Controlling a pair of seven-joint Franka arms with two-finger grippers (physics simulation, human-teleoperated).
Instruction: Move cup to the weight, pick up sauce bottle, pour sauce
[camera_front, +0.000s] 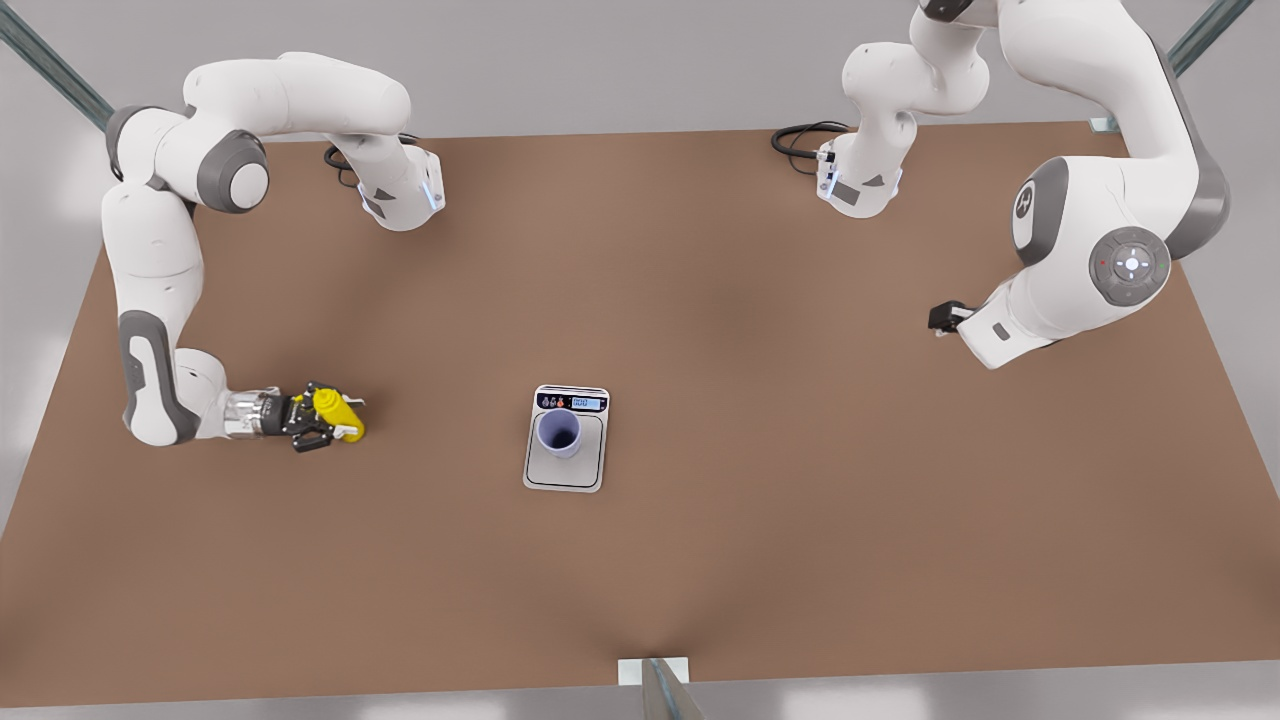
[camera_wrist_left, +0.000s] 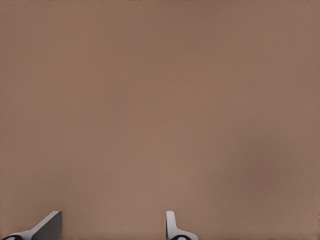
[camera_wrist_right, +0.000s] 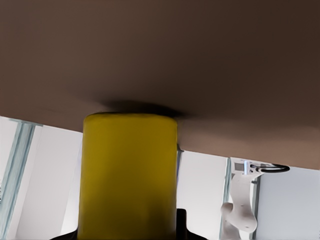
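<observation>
Here the right gripper (camera_front: 335, 420) is seen at the front view's left, low over the counter (camera_front: 800, 520), its jaws pinched on the sauce bottle (camera_front: 338, 413); in the right wrist view the yellow body (camera_wrist_right: 129, 175) is held close before the camera. The bottle appears to be held roughly upright, its flat base down towards the counter, though the nozzle end cannot be made out with certainty. Outward from there, the cup (camera_front: 558, 432) is found already standing upright on the weight (camera_front: 567, 470), on the half of the plate nearest the display strip. The cup lies well apart from the held bottle, off to the front view's right, so the carry is judged to be a plain traverse across the counter followed by a tip over the cup's mouth. The left gripper (camera_wrist_left: 112, 227) waits at the front view's right, far from the scale, its jaws spread over bare counter.
</observation>
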